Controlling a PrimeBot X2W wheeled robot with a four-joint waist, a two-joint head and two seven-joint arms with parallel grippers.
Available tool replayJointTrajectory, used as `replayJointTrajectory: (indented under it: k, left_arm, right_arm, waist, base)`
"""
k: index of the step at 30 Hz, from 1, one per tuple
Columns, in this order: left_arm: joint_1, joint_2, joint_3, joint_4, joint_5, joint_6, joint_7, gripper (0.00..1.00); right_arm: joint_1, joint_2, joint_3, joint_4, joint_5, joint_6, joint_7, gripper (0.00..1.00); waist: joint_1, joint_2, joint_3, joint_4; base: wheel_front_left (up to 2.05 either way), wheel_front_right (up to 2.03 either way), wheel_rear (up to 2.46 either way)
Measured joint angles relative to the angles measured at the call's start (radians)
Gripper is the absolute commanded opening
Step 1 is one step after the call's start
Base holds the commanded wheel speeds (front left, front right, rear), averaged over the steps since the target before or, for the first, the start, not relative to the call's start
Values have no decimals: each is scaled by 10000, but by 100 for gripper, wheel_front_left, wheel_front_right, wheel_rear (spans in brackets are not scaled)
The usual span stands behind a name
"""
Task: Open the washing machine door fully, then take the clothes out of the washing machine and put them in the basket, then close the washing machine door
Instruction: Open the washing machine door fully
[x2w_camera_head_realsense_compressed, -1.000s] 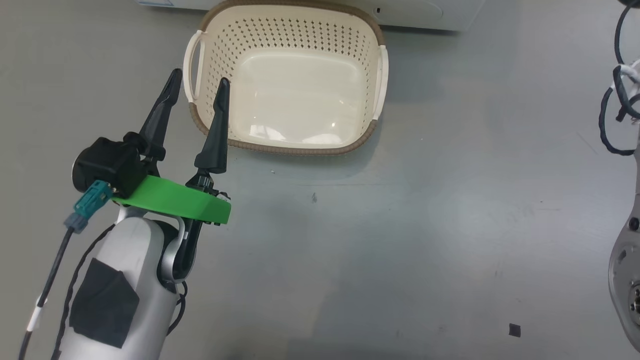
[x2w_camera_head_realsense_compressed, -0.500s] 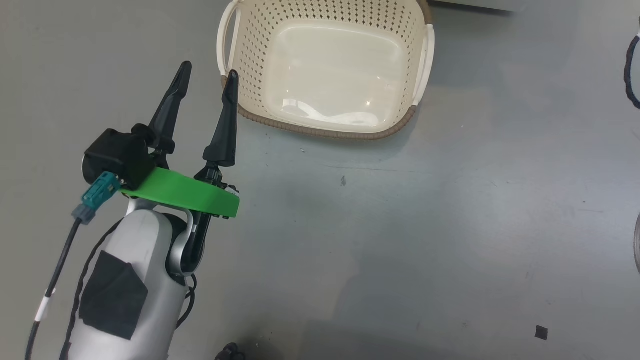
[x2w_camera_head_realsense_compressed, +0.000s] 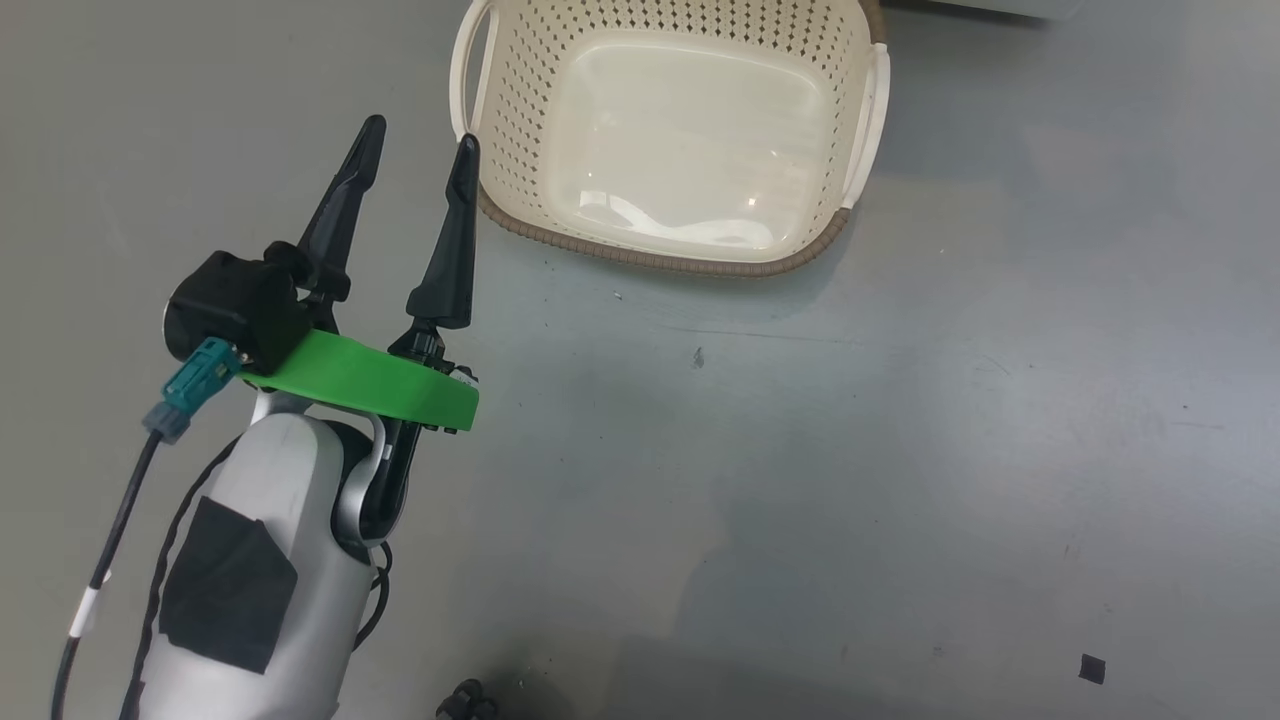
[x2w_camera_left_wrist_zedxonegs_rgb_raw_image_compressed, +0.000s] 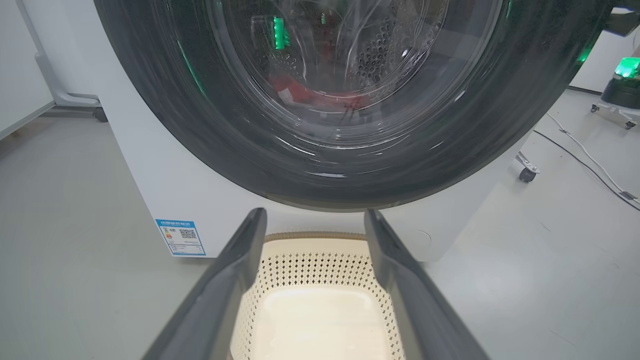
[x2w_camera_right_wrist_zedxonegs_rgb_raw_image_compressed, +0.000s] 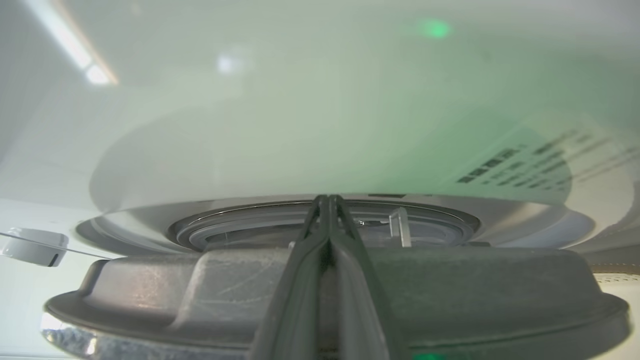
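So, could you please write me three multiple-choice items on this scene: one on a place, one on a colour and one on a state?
1. Where does the basket stand relative to the washing machine?
A. On top of it.
B. On the floor in front of it.
C. Inside its drum.

2. What colour are the clothes behind the washing machine door?
A. Red.
B. Blue.
C. Yellow.

3. How is the left gripper?
A. Shut on a basket handle.
B. Shut on nothing.
C. Open, holding nothing.

Answers:
1 B: the left wrist view shows it on the floor below the door.
2 A: red fabric shows through the door.
3 C: in the head view its fingers stand apart.
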Motion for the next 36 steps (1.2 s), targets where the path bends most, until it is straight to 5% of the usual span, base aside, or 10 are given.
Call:
replayJointTrajectory:
  k: [14,36]
  left_arm:
    - [4,-52,211,309,119,-88,-2,100]
    - [310,-117,244,853,332,-186,-2,100]
  right_arm:
    - [151,40,-2,600,658,604,968,0]
    - [1568,368,454,1055,1277,1087,2755,0]
  waist:
    - [0,0,-324,-199]
    - [-1,0,-1349,-523]
  base:
    - [0,0,0]
    - [0,0,0]
